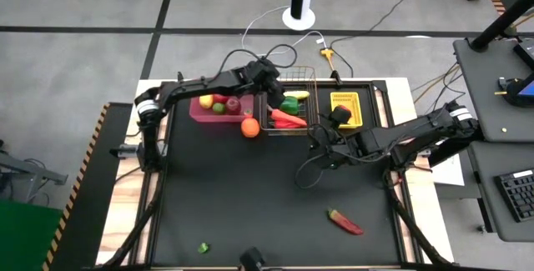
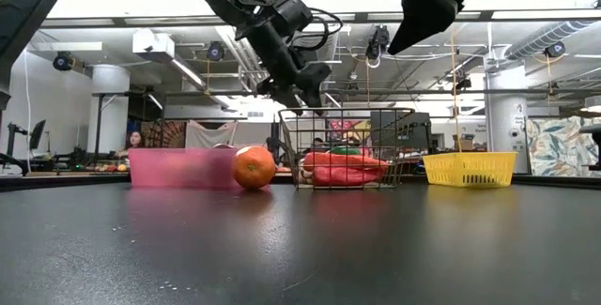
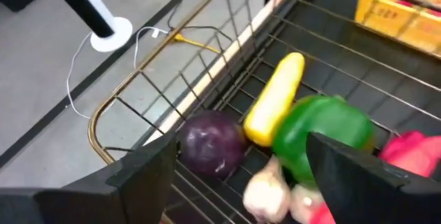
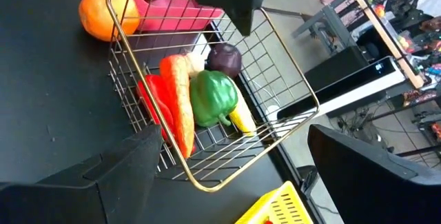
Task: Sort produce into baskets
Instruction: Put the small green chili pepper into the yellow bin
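My left gripper [image 1: 271,87] hangs open above the far left corner of the wire-mesh basket [image 1: 309,76], touching nothing. Below its fingers, inside the basket, lie a purple onion [image 3: 210,141], a yellow corn cob [image 3: 275,100], a green pepper [image 3: 320,131], white garlic [image 3: 265,189] and a carrot [image 4: 180,107]. An orange [image 1: 249,127] rests on the table against the pink bin [image 1: 204,117]. My right gripper [image 4: 241,182] waits open and empty, raised near the basket's right side.
The small yellow bin [image 1: 345,109] stands right of the wire basket. A red chilli [image 1: 345,221] lies on the table near the front right, and a small green lime [image 1: 203,247] near the front left. The dark table between them is bare.
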Motion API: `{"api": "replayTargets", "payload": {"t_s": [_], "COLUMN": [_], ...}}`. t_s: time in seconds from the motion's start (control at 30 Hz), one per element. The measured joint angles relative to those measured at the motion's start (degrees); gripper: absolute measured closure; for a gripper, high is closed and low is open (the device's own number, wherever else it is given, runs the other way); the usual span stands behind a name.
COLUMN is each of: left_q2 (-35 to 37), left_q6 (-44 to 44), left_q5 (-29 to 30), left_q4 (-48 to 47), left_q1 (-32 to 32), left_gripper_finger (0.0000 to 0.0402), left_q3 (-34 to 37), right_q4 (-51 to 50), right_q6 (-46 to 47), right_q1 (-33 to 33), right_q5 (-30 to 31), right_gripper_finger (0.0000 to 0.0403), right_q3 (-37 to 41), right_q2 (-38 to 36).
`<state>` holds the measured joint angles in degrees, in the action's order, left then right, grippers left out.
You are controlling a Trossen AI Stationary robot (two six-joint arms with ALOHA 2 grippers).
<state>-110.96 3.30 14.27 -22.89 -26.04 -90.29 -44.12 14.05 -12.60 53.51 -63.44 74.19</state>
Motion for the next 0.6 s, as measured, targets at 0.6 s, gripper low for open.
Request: {"api": "replayTargets", "payload": {"t_s": [0.6], "left_q2": [16.82], "left_q6": [-1.43], "left_q5": [5.01], "left_q4": [-9.36], "left_q1": [16.5], "left_gripper_finger": [0.01], "left_q3": [4.25], "right_q4": [-0.15], "right_q6": [8.31], "right_q1": [-1.42], "right_q5": [-32.02], "right_gripper_finger": [0.0046], "right_q3": [0.02], "right_q2": [-0.59]}}
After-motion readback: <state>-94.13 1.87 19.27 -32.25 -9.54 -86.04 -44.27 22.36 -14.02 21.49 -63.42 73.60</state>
